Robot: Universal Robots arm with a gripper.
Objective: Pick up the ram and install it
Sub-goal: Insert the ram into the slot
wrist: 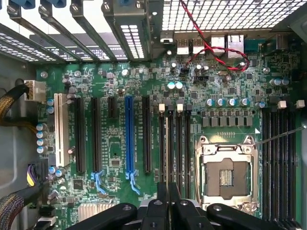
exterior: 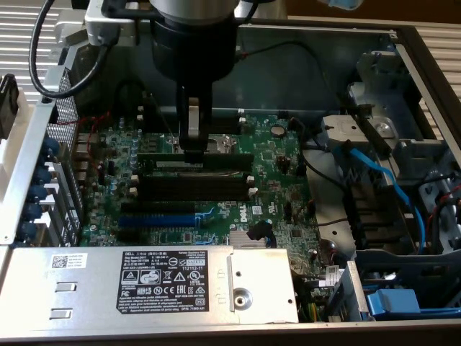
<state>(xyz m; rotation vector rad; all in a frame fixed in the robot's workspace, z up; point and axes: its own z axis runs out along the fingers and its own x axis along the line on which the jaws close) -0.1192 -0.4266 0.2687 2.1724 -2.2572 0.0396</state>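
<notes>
Above the black memory slots [exterior: 194, 184], narrow fingers [exterior: 191, 140] pinch the ram [exterior: 225, 158], a long dark-green stick.

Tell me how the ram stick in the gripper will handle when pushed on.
Probably stiff: the ram runs straight end to end though the gripper pinches only its middle. Likely light: it is a thin board. Possibly apt to tilt, since it stands on its narrow edge over the black memory slots.

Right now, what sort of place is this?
Likely an electronics workshop: this is the inside of an opened desktop computer, with its green motherboard, labelled power supply and blue cable.
</notes>
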